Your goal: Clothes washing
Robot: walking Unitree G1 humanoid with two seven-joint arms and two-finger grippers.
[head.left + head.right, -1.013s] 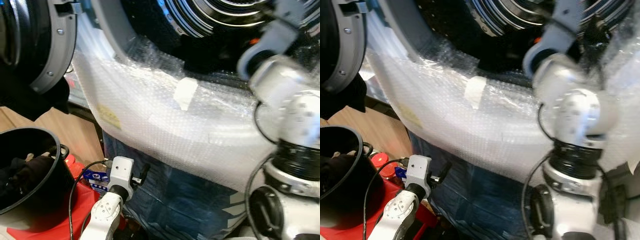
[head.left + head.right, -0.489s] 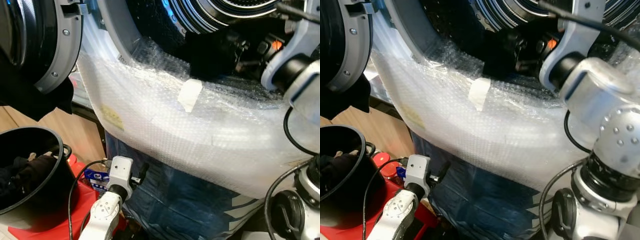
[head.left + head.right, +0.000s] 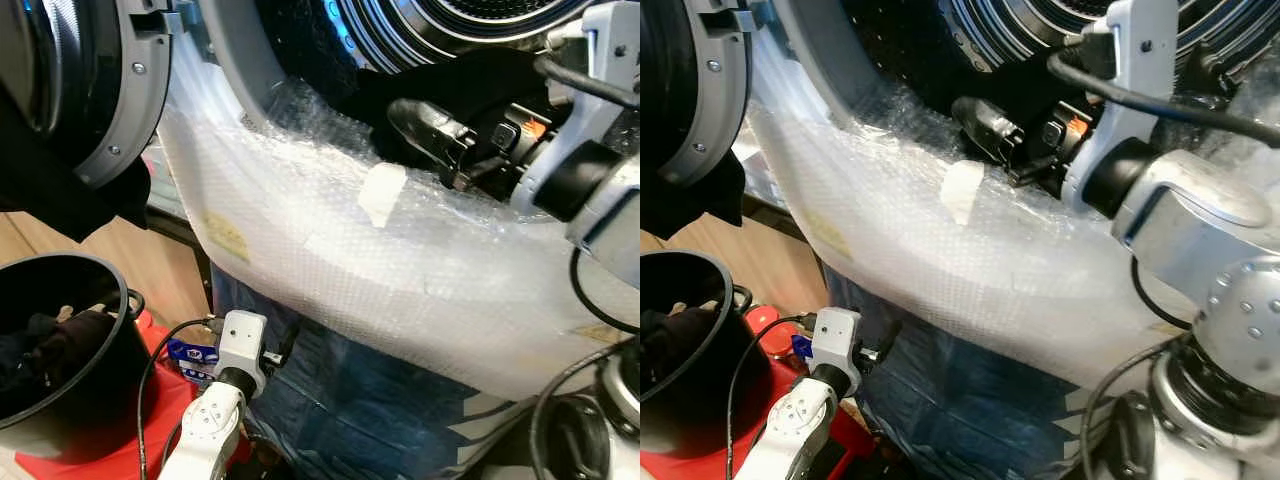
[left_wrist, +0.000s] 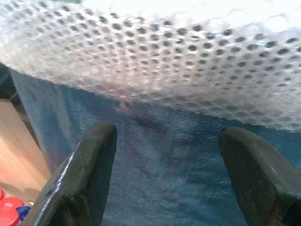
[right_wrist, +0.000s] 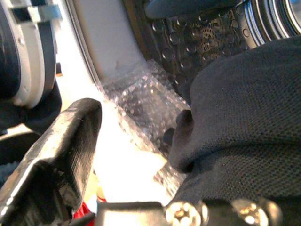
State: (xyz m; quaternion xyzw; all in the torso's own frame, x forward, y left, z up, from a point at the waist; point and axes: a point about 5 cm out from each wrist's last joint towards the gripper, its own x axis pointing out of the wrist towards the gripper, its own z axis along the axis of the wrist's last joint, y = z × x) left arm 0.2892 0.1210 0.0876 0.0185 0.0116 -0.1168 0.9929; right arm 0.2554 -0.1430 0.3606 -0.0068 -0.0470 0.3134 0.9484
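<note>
At the washer mouth | my right gripper (image 3: 420,125) spread over the bubble wrap (image 3: 330,240), dark garment (image 5: 240,117) lying against one finger, half inside the drum (image 3: 1060,30) | risk: unpinched cloth slides back out | left gripper (image 4: 174,165) spread, idle low | more clothes wait in the bucket (image 3: 95,275).

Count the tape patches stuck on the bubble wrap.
2: a white tape patch near the right pincer; a yellowish tape patch lower on the left. Others may be hidden.
</note>
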